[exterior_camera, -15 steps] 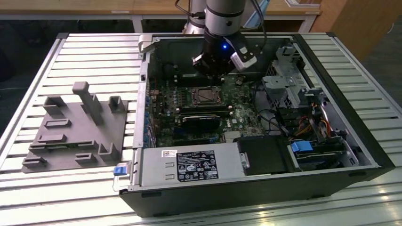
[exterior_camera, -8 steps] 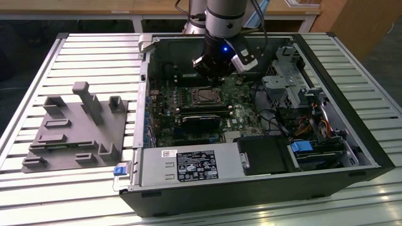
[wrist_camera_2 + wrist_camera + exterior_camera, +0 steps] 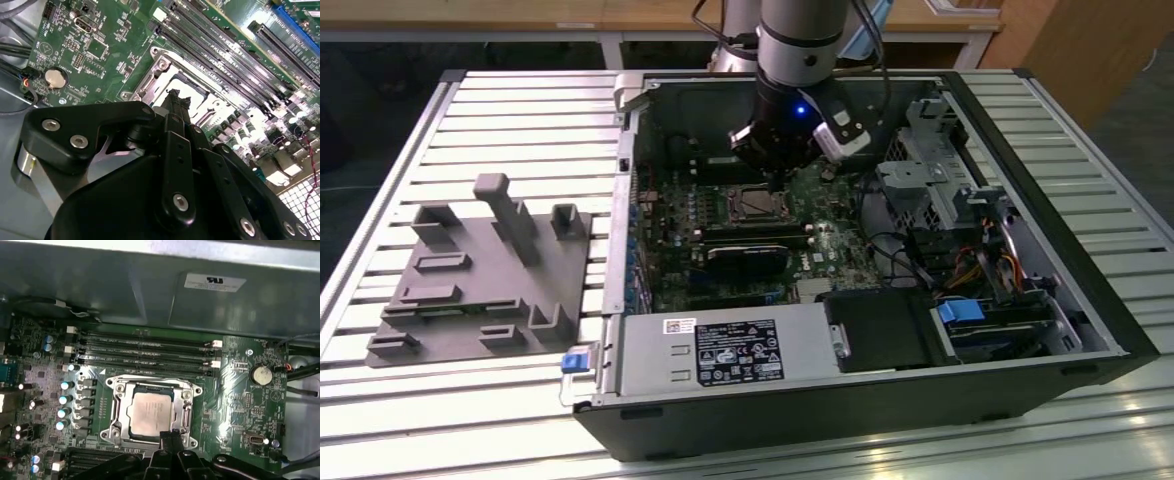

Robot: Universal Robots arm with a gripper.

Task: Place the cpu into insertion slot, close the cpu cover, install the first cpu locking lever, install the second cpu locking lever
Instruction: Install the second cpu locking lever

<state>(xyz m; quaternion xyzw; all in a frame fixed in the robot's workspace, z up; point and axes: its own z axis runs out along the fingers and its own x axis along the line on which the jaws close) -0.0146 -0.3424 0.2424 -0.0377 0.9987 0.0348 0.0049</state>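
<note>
The cpu [image 3: 151, 411], a flat square chip with a pale silvery-grey metal top, lies level in the insertion slot [image 3: 186, 412], a square socket with a bright metal rim set into the green circuit board beside the long black memory slots. The cpu cover [image 3: 152, 383], a thin metal frame plate with a square window, appears to be folded down around the chip, its window leaving the metal top exposed, though whether it is latched cannot be told. In the exterior view the slot [image 3: 750, 203] sits near the middle of the board inside the open case; in the second wrist view the slot [image 3: 150, 80] lies partly hidden, its corner screws catching the light.
</note>
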